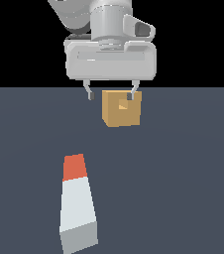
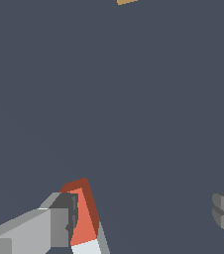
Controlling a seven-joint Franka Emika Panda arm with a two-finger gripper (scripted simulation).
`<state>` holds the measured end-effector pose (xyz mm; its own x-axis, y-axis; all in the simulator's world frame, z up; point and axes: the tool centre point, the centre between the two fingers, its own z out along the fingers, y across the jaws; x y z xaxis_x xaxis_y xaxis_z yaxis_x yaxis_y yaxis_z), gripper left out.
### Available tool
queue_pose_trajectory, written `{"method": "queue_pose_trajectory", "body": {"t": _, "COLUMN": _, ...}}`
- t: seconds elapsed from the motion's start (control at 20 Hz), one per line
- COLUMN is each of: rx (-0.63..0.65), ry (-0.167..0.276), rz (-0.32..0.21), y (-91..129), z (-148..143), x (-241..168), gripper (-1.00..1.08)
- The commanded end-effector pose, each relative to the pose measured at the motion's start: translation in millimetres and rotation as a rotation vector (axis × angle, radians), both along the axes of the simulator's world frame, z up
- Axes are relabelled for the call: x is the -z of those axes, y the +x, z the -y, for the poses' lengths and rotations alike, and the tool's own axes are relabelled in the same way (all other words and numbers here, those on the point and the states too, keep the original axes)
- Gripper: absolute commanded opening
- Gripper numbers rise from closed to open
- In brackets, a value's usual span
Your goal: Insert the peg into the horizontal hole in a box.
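Observation:
The peg (image 1: 77, 201) lies flat on the dark floor, white with its orange-red end (image 1: 75, 166) pointing towards the box. The tan box (image 1: 122, 108) stands further back, and its small square hole (image 1: 124, 104) faces the exterior view. My gripper (image 1: 111, 94) hangs open and empty high above the floor. In the exterior view one fingertip (image 1: 132, 94) overlaps the box's top edge. In the wrist view the gripper (image 2: 143, 218) is wide open. The peg's orange end (image 2: 84, 213) shows beside one finger (image 2: 59, 221), and only a sliver of the box (image 2: 126, 2) shows at the frame's edge.
The dark grey floor (image 1: 183, 188) runs back to a black background. Nothing else stands on it.

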<state>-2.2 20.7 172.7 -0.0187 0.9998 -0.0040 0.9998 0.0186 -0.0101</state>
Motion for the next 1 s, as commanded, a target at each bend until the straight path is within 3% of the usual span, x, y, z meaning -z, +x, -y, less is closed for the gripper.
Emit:
{"method": "queue_pose_trajectory", "body": {"t": 0.0, "rx": 0.0, "ry": 0.0, "rz": 0.0, "y": 0, "z": 0, "x": 0, "gripper": 1.0}}
{"method": "queue_pose_trajectory", "body": {"t": 0.45, "rx": -0.027, "ry": 0.0, "rz": 0.001, "y": -7, "z": 16, "x": 9, "gripper": 1.0}}
{"method": "queue_pose_trajectory", "body": {"t": 0.95, "rx": -0.115, "ry": 0.002, "rz": 0.004, "y": -28, "z": 69, "x": 39, "gripper": 1.0}}
